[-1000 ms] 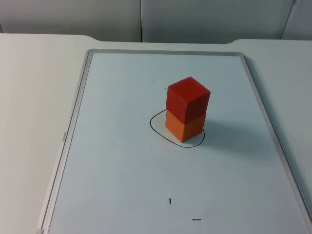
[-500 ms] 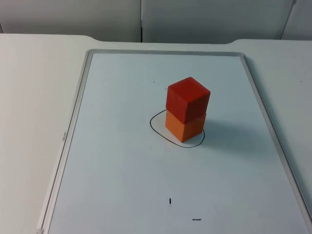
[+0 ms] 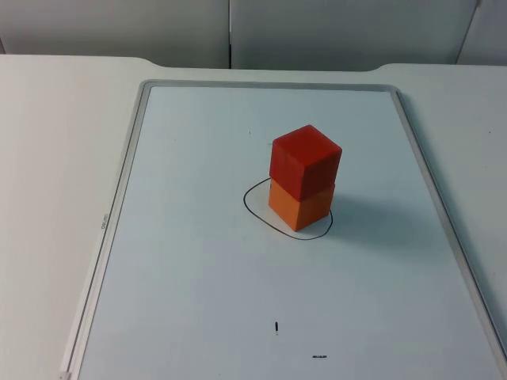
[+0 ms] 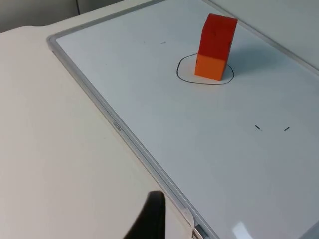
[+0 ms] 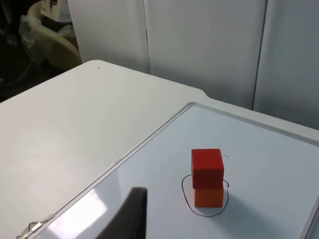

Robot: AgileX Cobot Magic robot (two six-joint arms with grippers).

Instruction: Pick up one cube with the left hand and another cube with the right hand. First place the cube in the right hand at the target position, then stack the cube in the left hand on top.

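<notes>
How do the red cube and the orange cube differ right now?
The red cube is darker and sits on top; the orange cube is paler and rests on the whiteboard, inside the drawn black outline. The red cube stands slightly offset from the orange cube's edges. Both look about the same size and upright.

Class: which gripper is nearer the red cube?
Probably right: the right gripper hangs over the whiteboard, the left gripper over the table beside it; both are apart from the red cube.
</notes>
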